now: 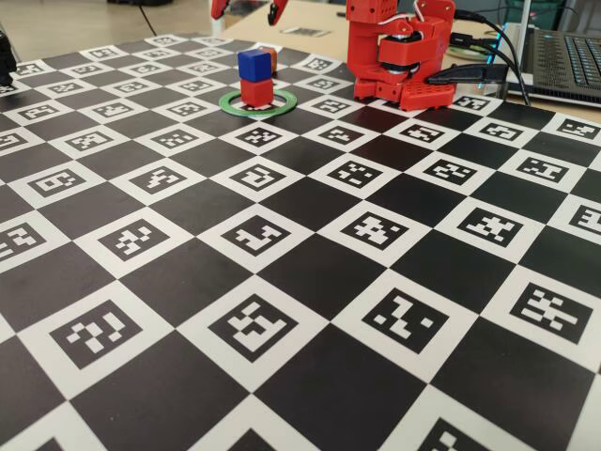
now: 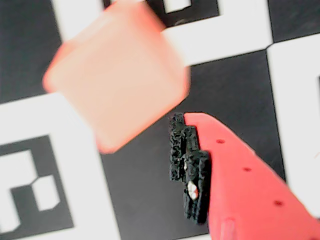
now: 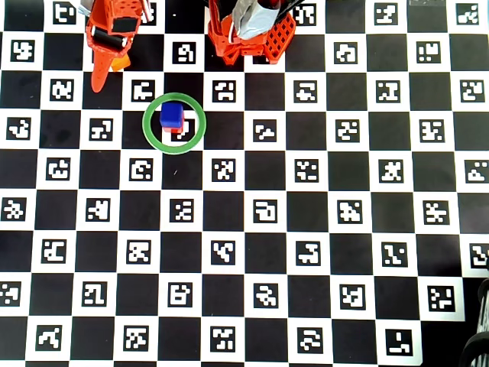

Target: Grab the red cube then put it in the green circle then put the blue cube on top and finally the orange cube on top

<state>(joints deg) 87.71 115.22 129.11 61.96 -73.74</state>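
While blue (image 3: 171, 115) sits on red (image 3: 174, 131) in the ring (image 3: 150, 135), my gripper (image 3: 107, 70) hangs spread beside orange (image 2: 117, 72) near the board's back edge; next, pinch it.

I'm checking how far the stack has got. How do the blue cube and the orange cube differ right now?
The blue cube sits on the red cube inside the green circle; the orange cube lies outside the ring, on the board under the gripper. The blue cube is deep blue, the orange one pale orange. In the wrist view the orange cube is blurred and seems ungripped. They look similar in size.
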